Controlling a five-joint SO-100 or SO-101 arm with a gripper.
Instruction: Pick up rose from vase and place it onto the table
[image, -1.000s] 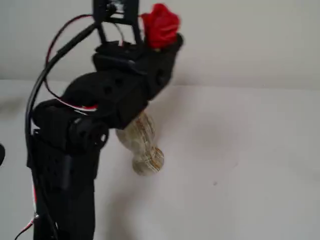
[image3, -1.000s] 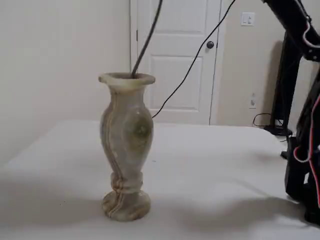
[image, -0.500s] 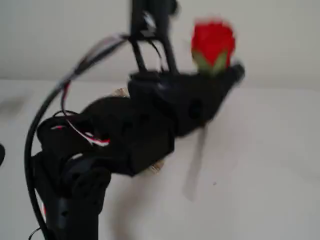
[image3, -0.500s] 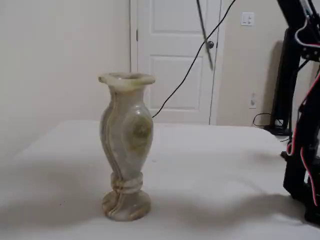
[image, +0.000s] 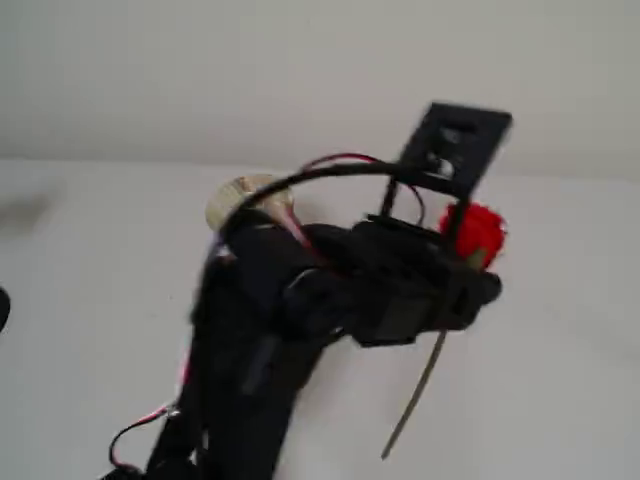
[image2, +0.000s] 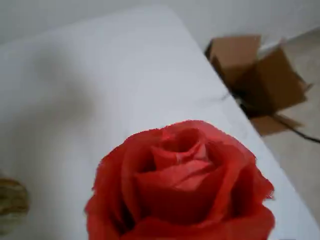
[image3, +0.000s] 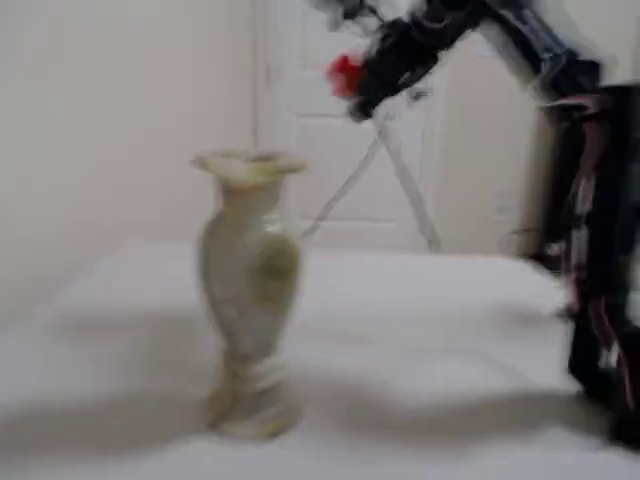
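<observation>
While the jaws (image: 470, 275) clasped the one rose (image: 478, 232) high over the tabletop (image3: 420, 330), its stem hung blurred and the single vase (image3: 248, 290) stood half-hidden.

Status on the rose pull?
Gripper shut on rose, held above table. Stem fully clear of vase. Nothing in the way.

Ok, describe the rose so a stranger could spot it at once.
Start at the white table and its banded stone vase. Look above and right of the vase rim in that fixed view, where the black arm's jaws hold the rose. It is the only bright red thing, trailing a thin grey-green stem.
</observation>
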